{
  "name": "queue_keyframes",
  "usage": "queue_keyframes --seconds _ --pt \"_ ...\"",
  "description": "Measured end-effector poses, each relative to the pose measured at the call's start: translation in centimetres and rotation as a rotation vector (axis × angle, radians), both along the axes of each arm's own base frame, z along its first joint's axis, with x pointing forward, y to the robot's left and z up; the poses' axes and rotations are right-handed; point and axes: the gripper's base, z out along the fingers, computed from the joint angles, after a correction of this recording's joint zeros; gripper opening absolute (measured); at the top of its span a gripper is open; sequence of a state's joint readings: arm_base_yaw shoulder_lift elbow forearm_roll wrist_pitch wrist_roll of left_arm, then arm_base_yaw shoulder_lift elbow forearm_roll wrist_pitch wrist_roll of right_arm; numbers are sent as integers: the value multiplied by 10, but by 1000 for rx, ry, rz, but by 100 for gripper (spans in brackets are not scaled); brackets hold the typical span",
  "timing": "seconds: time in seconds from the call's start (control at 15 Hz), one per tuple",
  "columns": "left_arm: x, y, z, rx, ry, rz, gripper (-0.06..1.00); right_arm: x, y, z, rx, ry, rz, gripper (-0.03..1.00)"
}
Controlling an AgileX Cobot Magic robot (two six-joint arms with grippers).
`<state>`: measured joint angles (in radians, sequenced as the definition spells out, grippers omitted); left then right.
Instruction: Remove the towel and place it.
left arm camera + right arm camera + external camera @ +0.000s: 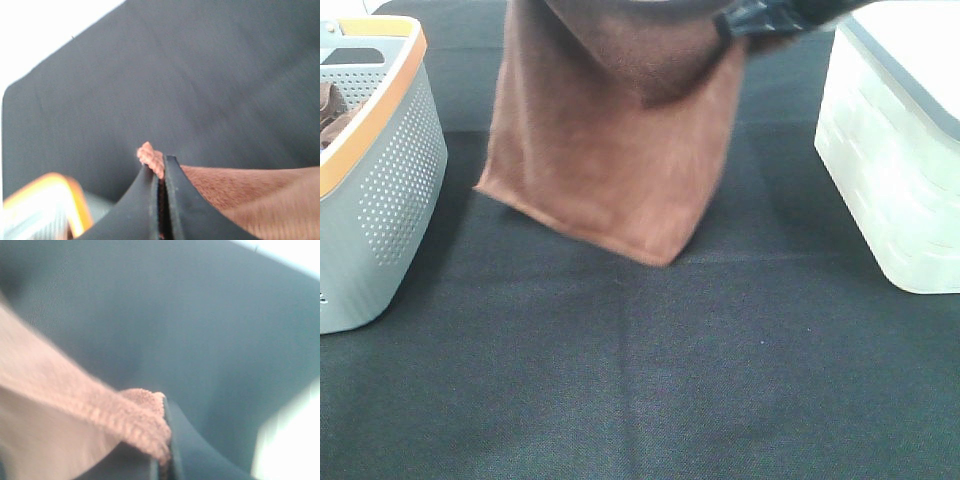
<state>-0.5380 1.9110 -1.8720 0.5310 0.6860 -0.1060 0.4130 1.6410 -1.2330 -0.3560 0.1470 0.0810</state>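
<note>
Left gripper: the two black fingers are pressed flat together with a corner of the towel pinched between them. A small nub of stitched hem pokes out past the tips. The rest of the cloth runs off to one side of the fingers, stretched fairly taut. This arm is out of the high view, above its 12 o'clock edge. Its wrist camera looks past the fingertips down onto the black table cover.

Right gripper: closed as well, clamped on another stretch of the towel's hem. The hem is bunched over the tip and hides one finger. This view is blurred. In the high view the black gripper body enters at about 1 o'clock and reaches toward the middle. It meets the towel's upper edge on that side.

Towel: reddish-brown, held up by its upper edge between the two grippers. It hangs as a broad sheet at 12 o'clock in the high view. Its lower edge slants, and the lowest corner is nearest the centre. Whether that corner touches the table cover I cannot tell.

Surroundings, high view: a grey perforated basket with an orange rim stands at 9 to 10 o'clock, apart from the towel. A second brown cloth lies bunched inside it. A white translucent bin with a grey lid stands at 2 to 3 o'clock.
</note>
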Motion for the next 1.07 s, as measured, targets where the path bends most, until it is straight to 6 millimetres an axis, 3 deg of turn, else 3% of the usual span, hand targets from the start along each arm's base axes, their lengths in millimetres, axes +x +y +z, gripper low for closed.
queue_keyframes --seconds 0.2,0.27,0.33,0.6,0.73,0.87,1.07 --pt "42 27 -20 -64 -99 8 0 26 -3 -4 92 -173 42 0" --pt "49 34 -19 -119 -144 11 0 34 -5 -2 121 -223 46 0" --pt "49 34 -19 -119 -144 11 0 34 -5 -2 121 -223 46 0" --pt "58 43 -10 -307 -226 24 0 65 -11 -4 201 -294 10 0" --pt "60 44 -27 -338 -116 94 0 72 -11 -29 167 -196 -18 0" --pt "61 44 -72 -370 118 206 0 71 -16 -58 97 8 -90 0" --pt "48 37 -107 -358 403 253 0 60 -21 -75 92 235 -194 0"
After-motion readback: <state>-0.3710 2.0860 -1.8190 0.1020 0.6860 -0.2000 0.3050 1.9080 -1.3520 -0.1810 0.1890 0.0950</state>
